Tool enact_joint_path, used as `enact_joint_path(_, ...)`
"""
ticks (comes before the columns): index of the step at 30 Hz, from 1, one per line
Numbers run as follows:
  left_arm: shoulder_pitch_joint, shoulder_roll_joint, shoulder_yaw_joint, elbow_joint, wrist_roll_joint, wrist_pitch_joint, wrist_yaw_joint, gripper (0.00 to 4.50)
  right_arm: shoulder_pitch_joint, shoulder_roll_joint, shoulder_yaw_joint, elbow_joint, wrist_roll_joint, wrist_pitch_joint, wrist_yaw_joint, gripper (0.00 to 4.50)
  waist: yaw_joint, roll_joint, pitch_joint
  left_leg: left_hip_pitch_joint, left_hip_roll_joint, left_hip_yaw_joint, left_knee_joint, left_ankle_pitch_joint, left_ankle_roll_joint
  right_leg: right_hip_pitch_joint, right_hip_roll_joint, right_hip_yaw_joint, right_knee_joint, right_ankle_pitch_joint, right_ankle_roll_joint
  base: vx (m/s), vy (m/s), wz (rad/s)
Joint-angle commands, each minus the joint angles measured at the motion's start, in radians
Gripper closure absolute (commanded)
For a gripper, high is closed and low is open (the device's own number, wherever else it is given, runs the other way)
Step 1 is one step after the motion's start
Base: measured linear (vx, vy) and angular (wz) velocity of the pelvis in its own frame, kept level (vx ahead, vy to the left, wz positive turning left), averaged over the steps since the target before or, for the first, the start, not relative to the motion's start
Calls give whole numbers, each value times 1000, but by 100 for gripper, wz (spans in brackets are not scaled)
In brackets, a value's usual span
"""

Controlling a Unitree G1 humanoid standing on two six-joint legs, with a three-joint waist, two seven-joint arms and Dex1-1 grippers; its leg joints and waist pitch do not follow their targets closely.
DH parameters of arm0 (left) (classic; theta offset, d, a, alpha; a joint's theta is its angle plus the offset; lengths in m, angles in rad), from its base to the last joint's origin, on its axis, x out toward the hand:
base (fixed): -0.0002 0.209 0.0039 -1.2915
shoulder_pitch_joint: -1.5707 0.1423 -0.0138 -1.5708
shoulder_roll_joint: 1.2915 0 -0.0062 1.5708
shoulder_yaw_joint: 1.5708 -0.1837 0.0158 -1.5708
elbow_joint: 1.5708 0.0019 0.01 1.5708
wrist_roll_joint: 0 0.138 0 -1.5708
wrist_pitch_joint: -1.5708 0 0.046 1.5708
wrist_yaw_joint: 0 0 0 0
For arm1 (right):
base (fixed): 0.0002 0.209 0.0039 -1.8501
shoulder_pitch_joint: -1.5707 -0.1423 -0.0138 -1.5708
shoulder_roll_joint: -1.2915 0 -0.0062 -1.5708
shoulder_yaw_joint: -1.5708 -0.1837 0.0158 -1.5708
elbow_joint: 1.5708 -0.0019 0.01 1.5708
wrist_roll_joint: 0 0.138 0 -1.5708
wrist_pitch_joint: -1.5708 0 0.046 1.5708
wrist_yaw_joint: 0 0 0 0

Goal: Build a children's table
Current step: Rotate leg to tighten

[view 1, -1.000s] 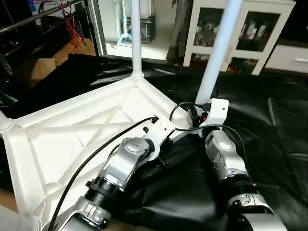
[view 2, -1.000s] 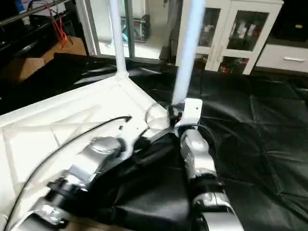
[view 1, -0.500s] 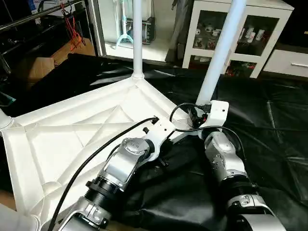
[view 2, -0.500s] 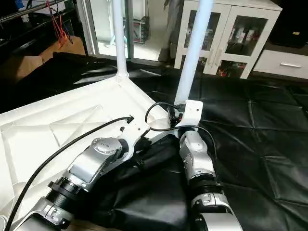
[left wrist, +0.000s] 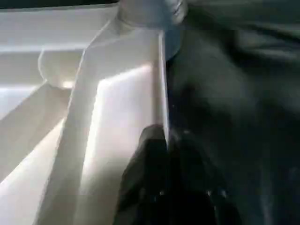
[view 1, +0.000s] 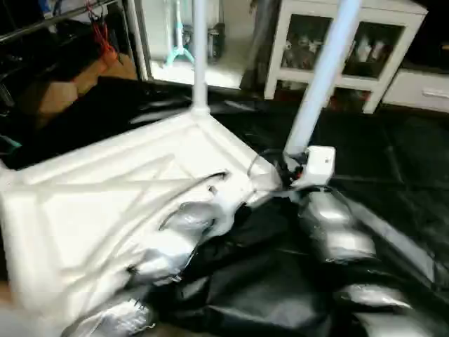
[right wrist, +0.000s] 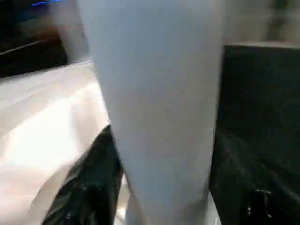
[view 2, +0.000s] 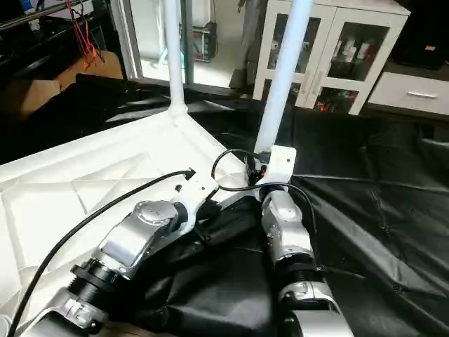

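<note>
The children's table lies upside down on a black sheet, its white ribbed tabletop (view 2: pixel 91 182) facing up. One white leg (view 2: pixel 172 56) stands upright in the far corner socket. A second leg (view 2: pixel 284 77) stands in the near right corner socket (left wrist: pixel 150 9). My left gripper (left wrist: pixel 166 138) is shut on the tabletop's rim close to that corner, one black finger on each side of the edge. My right gripper (right wrist: pixel 173 187) is closed around the lower part of the second leg (right wrist: pixel 159 108), with a black finger (right wrist: pixel 93 183) against its side. In the head views the white wrist block (view 2: pixel 275 165) hides those fingers.
Black sheeting (view 2: pixel 365 210) covers the floor to the right and front. A white glass-door cabinet (view 2: pixel 351 49) stands behind the legs. A rack with red hangers (view 2: pixel 84 35) and a cardboard box (view 2: pixel 28 95) are at the back left. A black cable (view 2: pixel 105 210) runs along my left forearm.
The head camera has shifted a little. Both arms, the tabletop and the two standing legs keep their places.
</note>
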Motion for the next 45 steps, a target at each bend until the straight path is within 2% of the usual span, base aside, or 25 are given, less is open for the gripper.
enact_joint_path(1,22,88,39,11,1,-85,-116,450,13,-61,-24,-45,40,10,152,169,3,6,-47,23,53,-34,-83,-322,4,10,-29,10,-66,-12,-168,0,0,0)
enact_joint_path(2,20,88,40,9,0,-82,-115,450,14,-62,-22,-47,40,11,153,158,5,7,-45,24,51,-27,-76,-267,26,3,-26,12,-59,57,-193,0,0,0)
enact_joint_path(3,20,88,41,9,0,-81,-115,450,15,-63,-22,-48,40,12,154,147,7,10,-49,13,46,-24,-63,-109,69,14,-30,11,-38,219,-234,0,0,0)
enact_joint_path(4,18,89,43,9,-1,-81,-116,450,17,-65,-20,-52,39,13,155,139,15,11,-50,13,42,-16,-50,20,116,11,-28,10,-24,376,-270,0,0,0)
enact_joint_path(6,18,91,46,8,-2,-82,-117,450,19,-66,-20,-56,40,15,156,123,16,10,-48,12,40,-14,-47,45,132,13,-30,11,-20,412,-283,0,0,0)
enact_joint_path(8,20,97,50,4,-5,-85,-121,450,22,-70,-20,-60,43,18,162,101,16,8,-47,14,42,-12,-46,35,142,15,-32,11,-20,400,-291,0,0,0)
enact_joint_path(9,23,105,52,-1,-15,-90,-126,450,24,-77,-20,-63,49,21,173,97,16,8,-45,16,44,-10,-47,4,147,13,-34,12,-25,357,-295,0,0,0)
enact_joint_path(11,32,125,53,-17,-42,-102,-143,450,29,-91,-19,-71,63,30,204,79,20,9,-39,19,49,-10,-52,-67,134,12,-36,13,-31,229,-300,0,0,0)
enact_joint_path(12,41,136,62,-39,-64,-98,-171,450,31,-100,-22,-73,64,33,221,67,20,8,-38,18,50,-10,-54,-76,130,12,-36,13,-33,206,-299,0,0,0)
enact_joint_path(13,50,143,75,-62,-79,-90,-199,406,30,-108,-24,-73,64,35,234,55,19,8,-37,20,52,-10,-56,-88,118,11,-34,13,-33,161,-301,0,0,0)
enact_joint_path(15,55,148,80,-75,-83,-86,-211,395,30,-111,-23,-72,63,35,239,52,19,10,-36,21,52,-9,-55,-78,114,10,-34,14,-32,161,-304,0,0,0)
enact_joint_path(16,69,169,83,-108,-89,-70,-233,392,28,-116,-20,-71,55,32,237,36,22,13,-37,25,52,-9,-54,-66,111,8,-31,14,-31,167,-306,0,0,0)
enact_joint_path(19,93,205,94,-150,-100,-70,-249,359,29,-116,-21,-71,52,30,233,12,27,13,-36,27,49,-7,-51,-45,116,6,-28,14,-29,188,-303,0,0,0)
enact_joint_path(21,97,217,93,-155,-101,-79,-250,351,29,-115,-20,-72,52,31,232,2,29,15,-35,27,49,-6,-52,-64,109,5,-28,14,-29,165,-300,0,0,0)
enact_joint_path(22,102,230,92,-157,-90,-97,-241,349,30,-112,-19,-70,46,29,226,0,30,11,-37,27,50,-7,-52,-77,100,6,-29,14,-29,147,-298,0,0,0)
enact_joint_path(25,107,248,87,-151,-75,-100,-242,315,31,-111,-10,-66,33,27,220,0,29,12,-35,26,48,-8,-54,-99,82,6,-30,14,-30,109,-289,0,0,0)
enact_joint_path(30,99,251,86,-123,-43,-106,-217,315,30,-114,-2,-66,32,31,221,0,25,11,-32,26,48,-8,-56,-149,55,3,-31,17,-34,45,-279,0,0,0)
enact_joint_path(34,91,253,61,-89,-16,-106,-199,315,30,-113,-3,-63,26,30,219,0,26,10,-34,24,47,-9,-54,-151,54,3,-31,18,-33,41,-276,0,0,0)
enact_joint_path(35,90,252,58,-84,-11,-105,-195,315,31,-113,-2,-64,25,30,219,0,26,17,-34,26,46,-9,-55,-165,48,2,-31,18,-34,24,-275,0,0,0)
enact_joint_path(38,84,246,51,-62,8,-93,-178,315,36,-115,-2,-72,23,31,216,0,24,14,-34,26,46,-10,-57,-200,30,2,-31,18,-37,-11,-272,0,0,0)
enact_joint_path(40,79,248,49,-55,15,-85,-175,315,41,-115,-2,-77,22,31,214,0,24,17,-34,27,47,-11,-58,-209,24,1,-31,18,-39,-18,-269,0,0,0)
enact_joint_path(41,76,249,48,-51,17,-84,-175,332,43,-115,-2,-79,22,31,214,0,24,18,-35,28,46,-11,-58,-215,20,1,-31,18,-39,-21,-268,0,0,0)
enact_joint_path(45,68,251,45,-44,16,-83,-188,352,46,-116,-5,-81,22,30,213,0,24,18,-36,26,45,-11,-58,-219,21,0,-31,18,-39,-22,-270,0,0,0)
